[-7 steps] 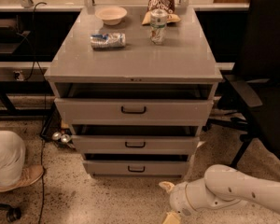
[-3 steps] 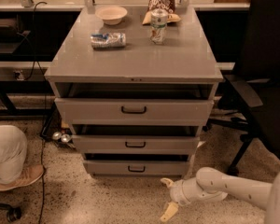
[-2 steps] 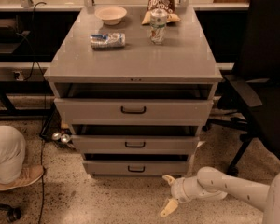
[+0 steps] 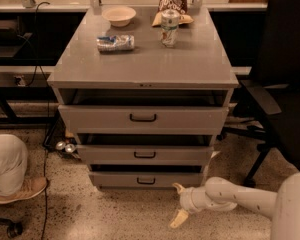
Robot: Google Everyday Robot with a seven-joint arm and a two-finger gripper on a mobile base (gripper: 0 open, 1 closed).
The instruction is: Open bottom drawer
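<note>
Camera view | cabinet (image 4: 140, 64) fills centre frame | bottom drawer (image 4: 115, 180) lowest at lower centre, dark gap above its front, contents hidden | gripper (image 4: 177, 203) lower centre-right near the drawer's right end, fingers spread, holding nothing | next, I judge: shift left, pinch loop handle (image 4: 146, 180), pull straight out | bowl (image 4: 119, 15) upper left, looks empty

Tool (image 4: 176, 203) low, right-front of bottom drawer (image 4: 146, 180); middle drawer (image 4: 145, 154) directly above drawer.
</note>
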